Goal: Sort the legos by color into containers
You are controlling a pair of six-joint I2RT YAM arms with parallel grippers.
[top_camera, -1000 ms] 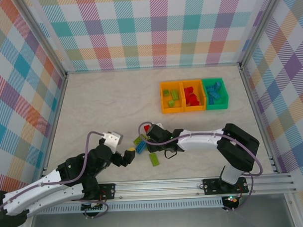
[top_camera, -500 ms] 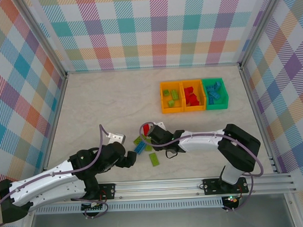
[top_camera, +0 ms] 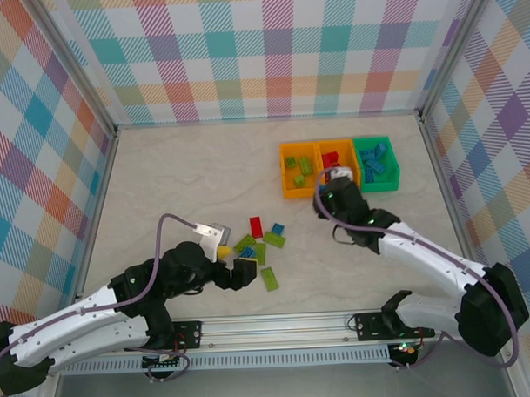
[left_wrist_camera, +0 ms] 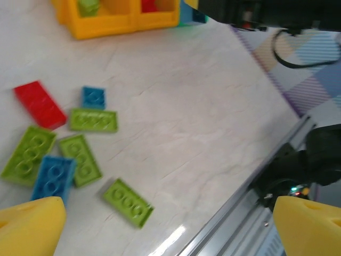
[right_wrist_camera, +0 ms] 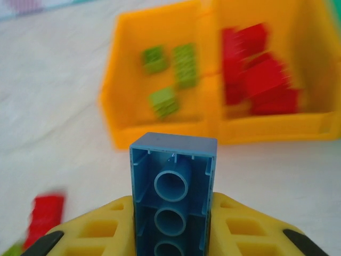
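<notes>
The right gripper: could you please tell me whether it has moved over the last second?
Yes. The right gripper, holding a blue brick, has swung from the loose bricks back and rightward to the near edge of the middle orange bin.

1. So the right gripper [right_wrist_camera: 173, 234] is clamped on a blue brick [right_wrist_camera: 173, 186], hollow underside facing the lens.
2. Behind it are two orange bins [right_wrist_camera: 114, 106] side by side, with green bricks [right_wrist_camera: 184, 64] in the left and red bricks [right_wrist_camera: 261, 80] in the right.
3. There's a blurry loose red brick [right_wrist_camera: 45, 213] on the table [right_wrist_camera: 53, 133], lower left.
</notes>
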